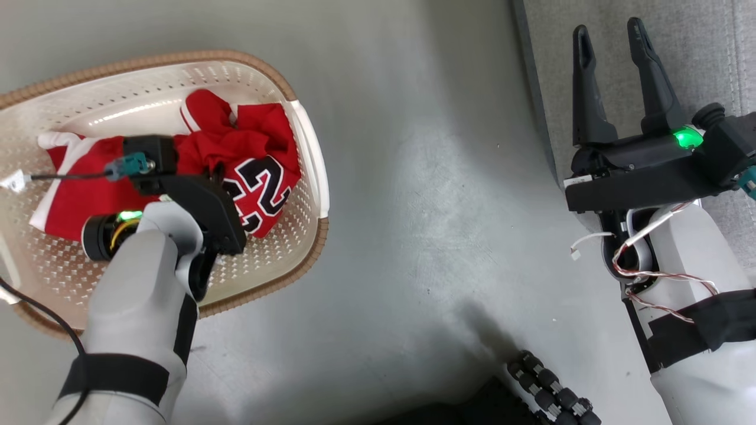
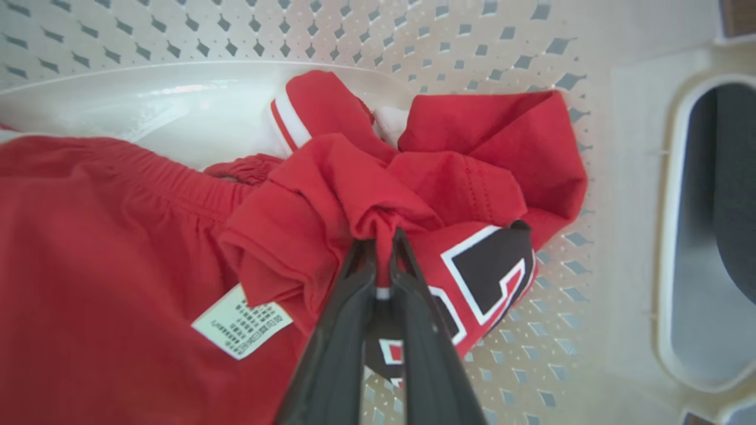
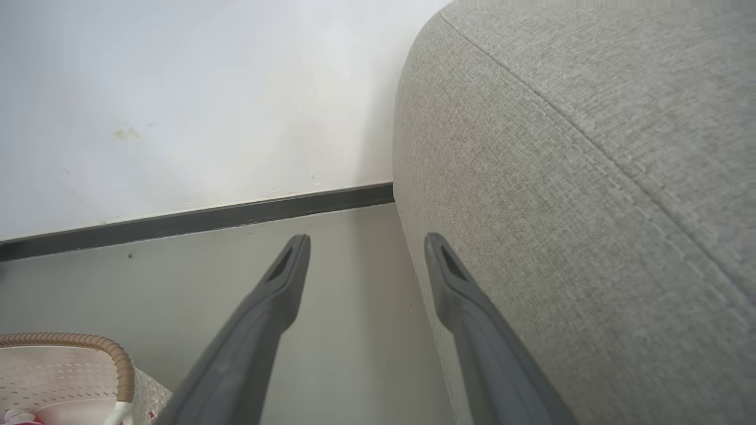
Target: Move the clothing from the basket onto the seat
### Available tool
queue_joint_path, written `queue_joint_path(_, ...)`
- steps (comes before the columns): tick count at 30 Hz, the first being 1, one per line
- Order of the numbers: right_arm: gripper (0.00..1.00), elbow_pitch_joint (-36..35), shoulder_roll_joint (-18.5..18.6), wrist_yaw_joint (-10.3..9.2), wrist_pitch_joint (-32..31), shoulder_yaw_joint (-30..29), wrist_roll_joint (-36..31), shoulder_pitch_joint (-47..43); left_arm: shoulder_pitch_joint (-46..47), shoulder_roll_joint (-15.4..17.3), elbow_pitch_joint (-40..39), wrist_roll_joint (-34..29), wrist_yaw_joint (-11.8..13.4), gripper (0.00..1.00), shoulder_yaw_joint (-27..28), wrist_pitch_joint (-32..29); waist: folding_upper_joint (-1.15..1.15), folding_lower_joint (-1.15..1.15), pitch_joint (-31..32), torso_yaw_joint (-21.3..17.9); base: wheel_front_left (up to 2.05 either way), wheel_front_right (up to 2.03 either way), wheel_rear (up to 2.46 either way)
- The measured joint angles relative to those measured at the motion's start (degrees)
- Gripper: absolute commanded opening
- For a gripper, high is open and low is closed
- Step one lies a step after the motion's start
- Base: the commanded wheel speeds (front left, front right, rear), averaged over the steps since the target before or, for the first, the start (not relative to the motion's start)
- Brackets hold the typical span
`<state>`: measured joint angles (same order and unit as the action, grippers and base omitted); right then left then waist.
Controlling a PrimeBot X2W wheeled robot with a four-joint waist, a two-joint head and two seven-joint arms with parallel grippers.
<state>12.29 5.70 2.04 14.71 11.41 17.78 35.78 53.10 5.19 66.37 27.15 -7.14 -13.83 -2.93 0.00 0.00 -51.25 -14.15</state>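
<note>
Both forearms (image 1: 697,254) pale grey, black band (image 1: 112,375) round each. Long dark fingers (image 1: 649,65), tapered, slotted near tips. Behind right gripper (image 1: 608,35): green light (image 1: 688,139), loose white and red-white twisted wires (image 1: 655,274). Behind left gripper (image 2: 381,237): teal connector (image 1: 127,165), thin black cable (image 1: 65,176), black cylinder (image 1: 97,236) with yellow wiring.

Smooth matte grey floor (image 1: 413,177) under soft light, meeting plain white painted wall (image 3: 177,88) along a thin dark grey skirting strip (image 3: 207,219).

The basket (image 1: 266,65), floor (image 1: 425,206) and sofa (image 1: 709,47) are seen from overhead by the head camera; the basket is viewed closely from the left wrist, the sofa from the right.
</note>
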Motion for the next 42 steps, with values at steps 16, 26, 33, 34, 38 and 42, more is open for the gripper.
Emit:
queue_joint_path(16,1.00,3.2,0.5,1.52,0.0,-1.4,-0.8,0.0,-4.5,-1.7,-2.3,2.1,0.0,0.00,-1.6,9.4,0.00,0.00,7.1,2.8,0.00,0.00,0.00)
queue_joint_path(26,1.00,6.8,1.1,2.52,0.0,-1.5,-2.2,-0.2,-7.8,-2.1,-4.2,4.2,0.0,0.00,-3.8,14.7,0.00,-0.01,13.3,5.3,0.00,0.00,0.00)
queue_joint_path(33,1.00,9.0,1.2,2.88,0.0,-1.4,-2.3,-1.8,-10.5,-2.3,-6.3,5.4,0.0,0.00,-5.4,16.2,0.00,-0.01,18.4,7.3,0.00,0.00,0.00)
queue_joint_path(34,1.00,9.3,1.2,3.04,0.0,-1.5,-2.3,-2.1,-10.7,-2.4,-6.7,5.5,0.0,0.00,-5.7,16.2,0.00,-0.01,19.1,7.6,0.00,0.00,0.00)
queue_joint_path(38,1.00,10.6,1.3,3.10,0.0,-1.4,-2.3,-3.2,-11.8,-2.5,-8.7,5.9,0.0,0.00,-7.0,16.7,0.00,-0.01,22.2,8.8,0.00,0.00,0.00)
queue_joint_path(42,1.00,12.0,1.7,3.59,0.0,-1.4,-2.3,-5.1,-12.6,-2.7,-11.2,7.5,0.0,0.00,-7.7,16.8,0.00,-0.02,25.9,10.5,0.00,0.00,0.00)
